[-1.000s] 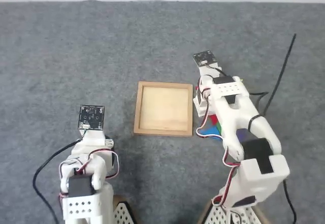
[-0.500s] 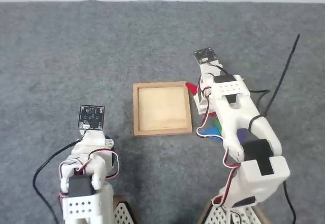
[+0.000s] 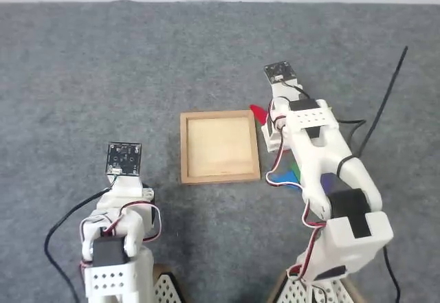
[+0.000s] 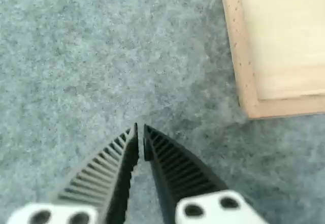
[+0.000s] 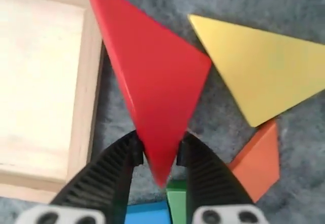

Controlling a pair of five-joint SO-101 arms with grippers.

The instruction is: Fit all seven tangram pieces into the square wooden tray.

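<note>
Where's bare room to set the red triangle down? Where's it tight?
Free: the whole tray floor; the carpet between tray and left gripper; the wide carpet beyond the tray's far edge. Crowded: right of the tray, where the yellow triangle, orange piece, green piece and blue piece lie close together by the right gripper, shut on the red triangle.

1. My left arm (image 3: pixel 113 248) and right arm (image 3: pixel 330 172) were shells of white plastic, blocky and smooth-edged.
2. Black servo blocks (image 3: pixel 350 207) sat in my joints.
3. Thin red, white and black wires (image 3: pixel 157 224) looped beside them; one long black cable (image 3: pixel 379 110) trailed by my right arm.
4. Each wrist bore a small dark camera board (image 3: pixel 124 159).
5. My left gripper (image 4: pixel 140 128) and right gripper (image 5: pixel 158 145) had black, ridged fingers (image 4: pixel 170 165), tapering to points, on white mounts with dark screw holes (image 4: pixel 193 210).
</note>
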